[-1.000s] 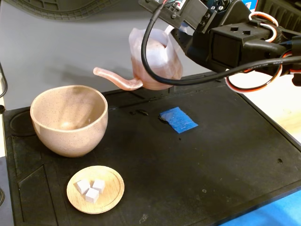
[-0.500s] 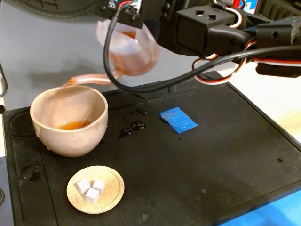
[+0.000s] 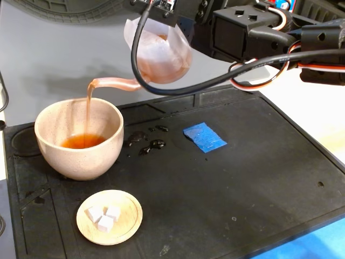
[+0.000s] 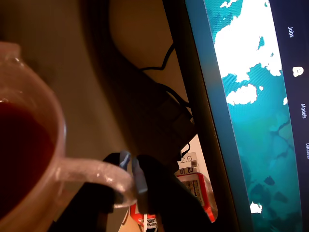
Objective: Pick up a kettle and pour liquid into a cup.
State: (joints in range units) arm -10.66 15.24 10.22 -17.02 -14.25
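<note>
The translucent pinkish plastic kettle (image 3: 161, 56) is clamped by its loop handle in the closed gripper (image 4: 129, 180), tipped above the black mat's back edge. The reddish-brown liquid (image 3: 82, 141) should be streamed slowly, centred over the speckled beige ceramic cup (image 3: 79, 137).

A: What fills the left side of the wrist view?

B: The kettle (image 4: 46, 145), close up, its translucent pinkish rim curving from the top left. Inside it sits the liquid (image 4: 21, 154), dark red here.

A: And the gripper?

B: The gripper (image 4: 129, 174) is at the bottom centre, dark fingers (image 4: 145, 179) closed on the kettle's thin loop handle (image 4: 96, 171), which passes between them.

A: Anything behind?

B: A monitor (image 4: 251, 111) down the right side, showing a teal map-like picture with white patches and small labels at its right edge. Black cables (image 4: 164, 92) hang beside its dark frame. Low down, a red-and-white labelled item (image 4: 193, 186), too blurred to identify.
</note>
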